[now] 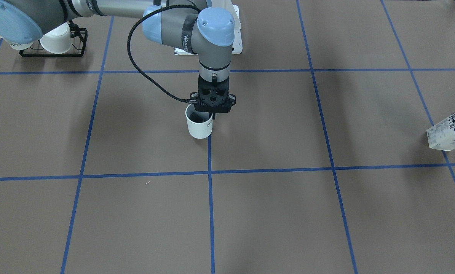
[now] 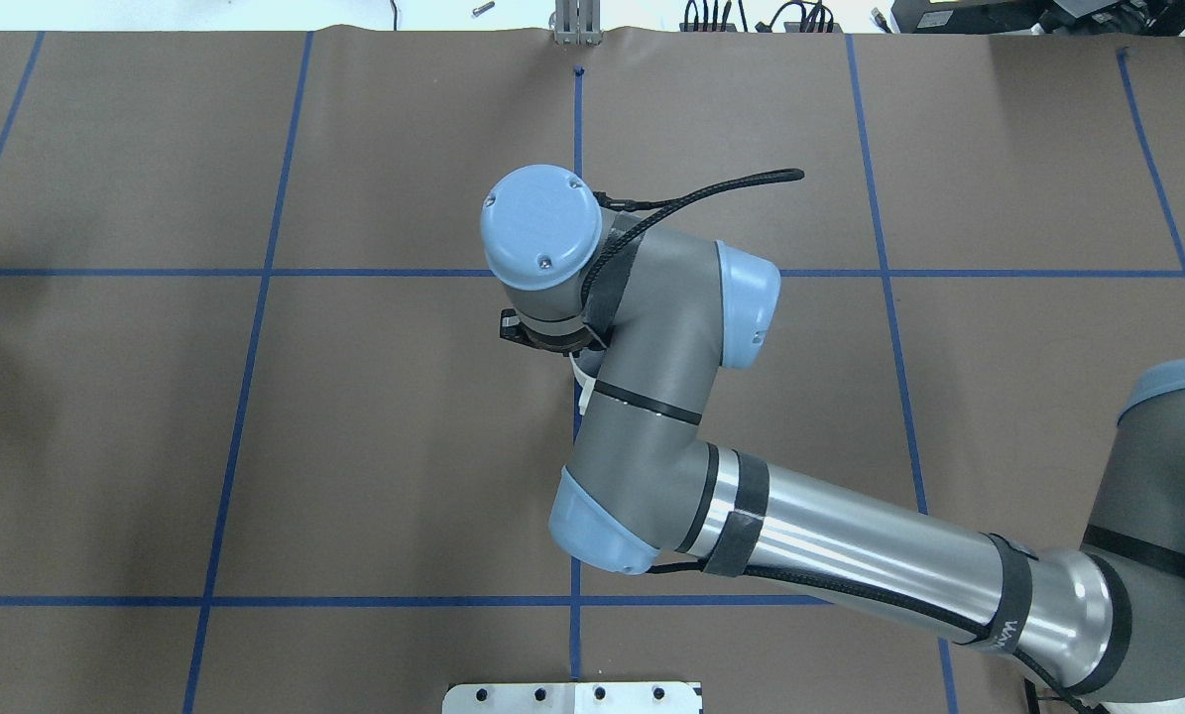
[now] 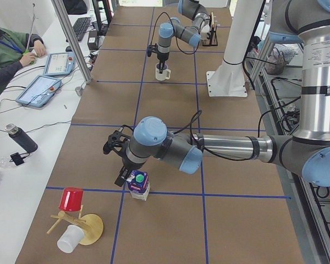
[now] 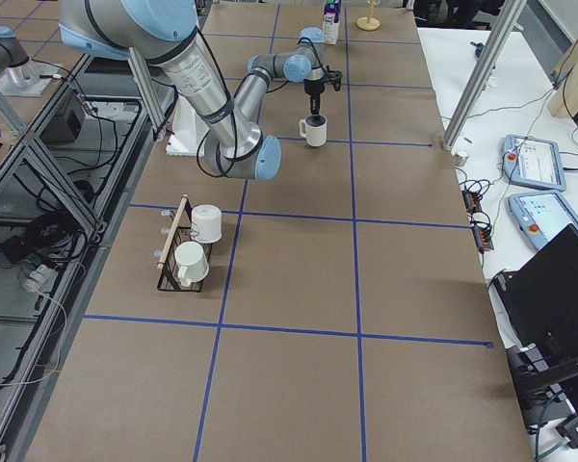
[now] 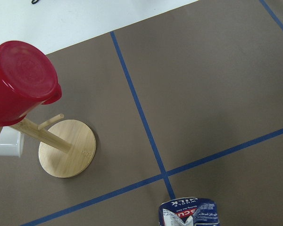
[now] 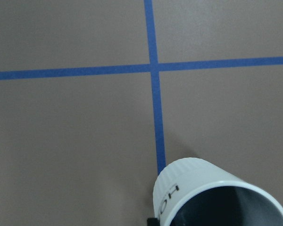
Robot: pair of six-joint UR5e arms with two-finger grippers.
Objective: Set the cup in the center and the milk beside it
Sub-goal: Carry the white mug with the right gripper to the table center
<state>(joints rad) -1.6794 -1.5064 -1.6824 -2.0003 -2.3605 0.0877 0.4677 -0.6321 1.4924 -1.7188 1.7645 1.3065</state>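
The white cup (image 1: 199, 125) stands upright on the middle blue tape line of the brown surface (image 1: 273, 125). My right gripper (image 1: 212, 114) comes straight down on its rim, one finger inside, and is shut on it. The cup also shows in the right wrist view (image 6: 212, 197) and in the exterior right view (image 4: 314, 130). In the overhead view the arm hides all but a white sliver (image 2: 584, 389). The milk (image 1: 451, 129) stands far off at the table's end. My left gripper (image 3: 118, 159) hovers just beside it (image 3: 138, 184); I cannot tell if this gripper is open.
A wooden stand (image 5: 68, 148) carries a red cup (image 5: 21, 82) near the milk, with a white tapered cup (image 3: 70, 239) by its base. A black wire rack (image 4: 185, 252) with white cups sits at the opposite end. Operators' tablets (image 3: 44, 88) lie off the table.
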